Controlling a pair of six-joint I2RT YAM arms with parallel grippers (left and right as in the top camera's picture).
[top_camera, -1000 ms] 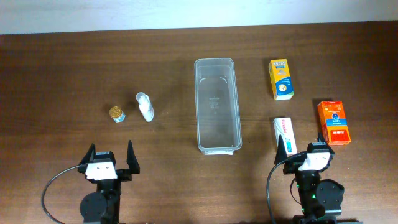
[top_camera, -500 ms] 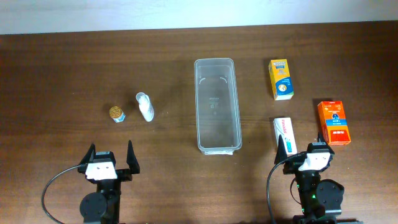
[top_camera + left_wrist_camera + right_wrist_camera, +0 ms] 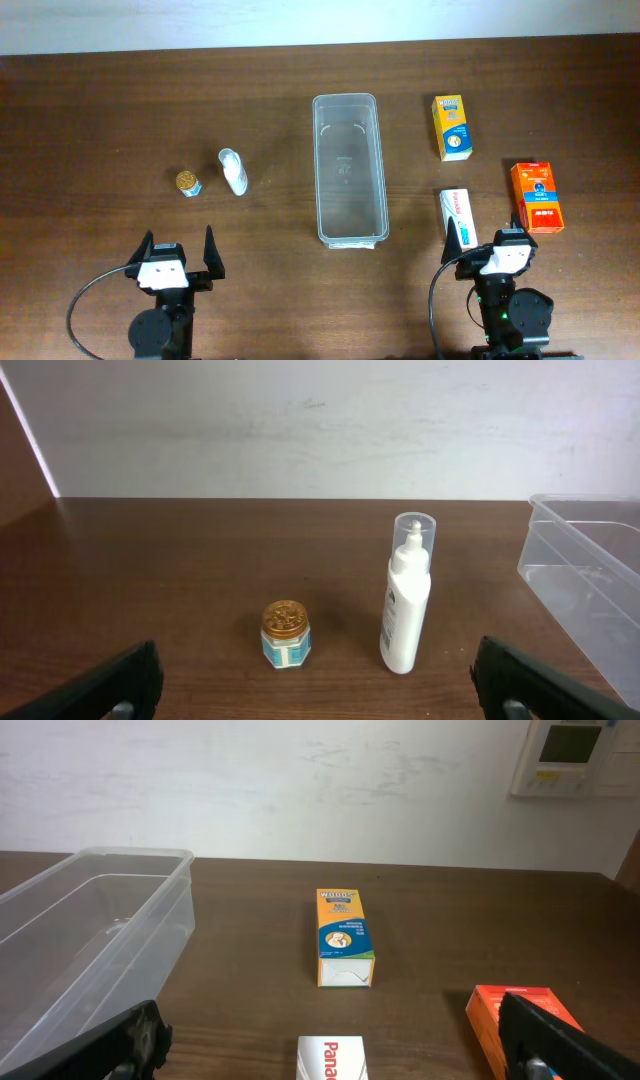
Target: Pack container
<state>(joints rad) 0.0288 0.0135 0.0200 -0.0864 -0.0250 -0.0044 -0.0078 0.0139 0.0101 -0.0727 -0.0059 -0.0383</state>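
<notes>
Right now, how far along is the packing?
Done: nothing; the container is empty. In hand: nothing; left gripper and right gripper are both open. To do: gold-lidded jar, white bottle, yellow box, white box and orange box all sit outside it.

The overhead view looks straight down on the table [image 3: 100, 120] from high, while both wrist views look low and level from the near side toward the far wall [image 3: 300, 420], and all three views share the container [image 3: 349, 168] in the middle.

Clear container [image 3: 150, 925] left, yellow box [image 3: 343, 935] centre, orange box [image 3: 497, 1020] right.
</notes>
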